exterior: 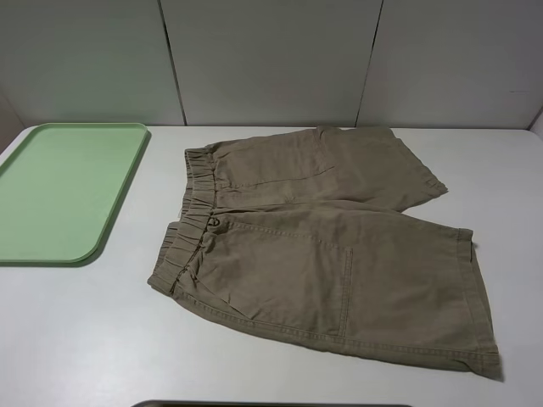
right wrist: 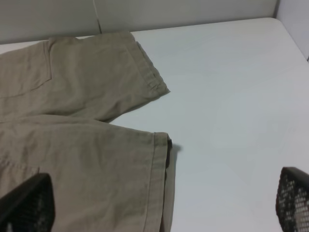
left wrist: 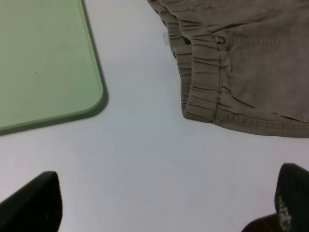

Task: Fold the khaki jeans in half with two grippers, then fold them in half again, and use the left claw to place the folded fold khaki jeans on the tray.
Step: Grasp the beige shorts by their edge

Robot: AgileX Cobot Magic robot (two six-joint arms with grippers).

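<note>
The khaki jeans (exterior: 322, 246), really khaki shorts, lie spread flat on the white table, waistband toward the left, leg hems toward the right. The pale-green tray (exterior: 64, 191) lies empty at the far left. Neither arm shows in the high view. In the left wrist view the left gripper (left wrist: 164, 212) is open and empty above bare table, near the waistband corner (left wrist: 203, 104) and the tray's corner (left wrist: 91, 96). In the right wrist view the right gripper (right wrist: 164, 212) is open and empty over the near leg hem (right wrist: 161, 169).
Grey wall panels (exterior: 271, 59) stand behind the table's back edge. A dark rim (exterior: 271, 404) shows at the bottom edge of the high view. Bare white table (exterior: 85, 331) lies in front of the tray and to the right of the shorts.
</note>
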